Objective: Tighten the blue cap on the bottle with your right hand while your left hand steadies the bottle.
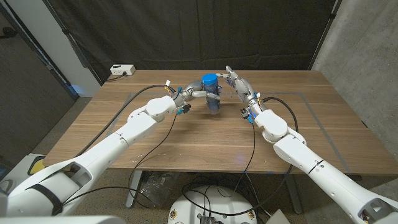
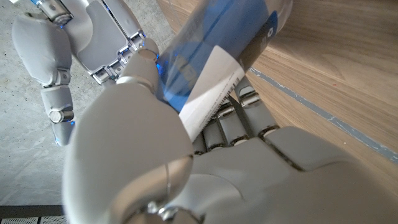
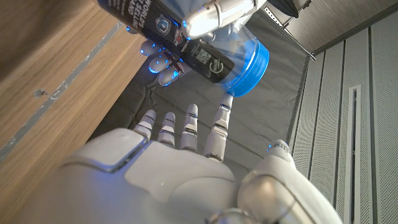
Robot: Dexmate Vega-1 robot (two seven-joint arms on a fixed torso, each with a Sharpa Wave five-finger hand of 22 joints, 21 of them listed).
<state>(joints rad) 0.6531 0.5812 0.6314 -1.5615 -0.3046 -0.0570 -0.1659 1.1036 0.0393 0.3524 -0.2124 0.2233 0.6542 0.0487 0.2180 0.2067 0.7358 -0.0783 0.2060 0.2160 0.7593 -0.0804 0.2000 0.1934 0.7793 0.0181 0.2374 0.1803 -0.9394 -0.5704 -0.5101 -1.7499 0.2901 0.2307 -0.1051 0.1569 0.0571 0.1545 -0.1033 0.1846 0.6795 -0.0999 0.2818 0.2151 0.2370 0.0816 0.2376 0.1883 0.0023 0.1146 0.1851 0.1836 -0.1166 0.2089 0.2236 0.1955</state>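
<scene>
While bottle (image 1: 213, 99) in left hand (image 1: 194, 93) — right hand (image 3: 186, 134) seemingly off blue cap (image 3: 250, 67).

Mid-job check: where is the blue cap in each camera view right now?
Head view: blue cap tops the bottle at table centre-back, between both hands.
Left wrist view: I can't make out the cap; the bottle's blue-and-white label shows.
Right wrist view: cap beyond the right hand's fingertips.
Shared landmark: the bottle.

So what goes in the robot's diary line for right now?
left hand: holds bottle | right hand: open beside blue cap | tightening: not started
</scene>
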